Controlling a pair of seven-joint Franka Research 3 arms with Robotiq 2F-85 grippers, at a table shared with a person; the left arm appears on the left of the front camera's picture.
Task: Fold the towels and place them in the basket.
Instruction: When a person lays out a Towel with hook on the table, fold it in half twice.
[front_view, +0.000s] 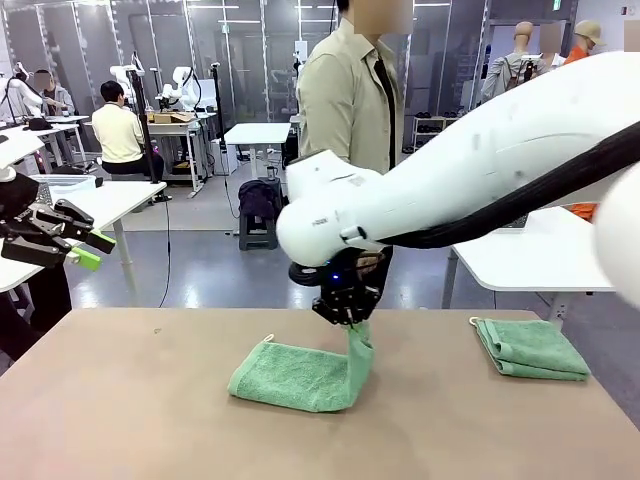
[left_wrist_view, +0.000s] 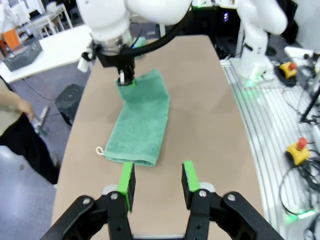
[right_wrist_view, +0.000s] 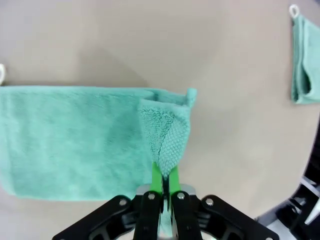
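I am in the folding step on the first of the small mint-green terry-cloth towels (front_view: 300, 375), which lies on the light-brown desk (front_view: 130, 400) near its middle, its corner loop (left_wrist_view: 100, 150) at the end away from my right hand. My right hand (front_view: 350, 318) is clenched on that towel's right edge, the cloth pinched flat between the green pads (right_wrist_view: 157, 176) and lifted off the desk so the end stands up while the rest stays flat. My left hand (left_wrist_view: 157, 182) hangs released well to the left of the towel, holding nothing, jaws apart. A second mint-green towel (front_view: 530, 350), already doubled over, sits well apart at the desk's right side. I judge the next move to be carrying the raised edge across toward the loop end and laying it down square; it calls for keeping the pinch firm and the travel low, so the lower layer does not drag.
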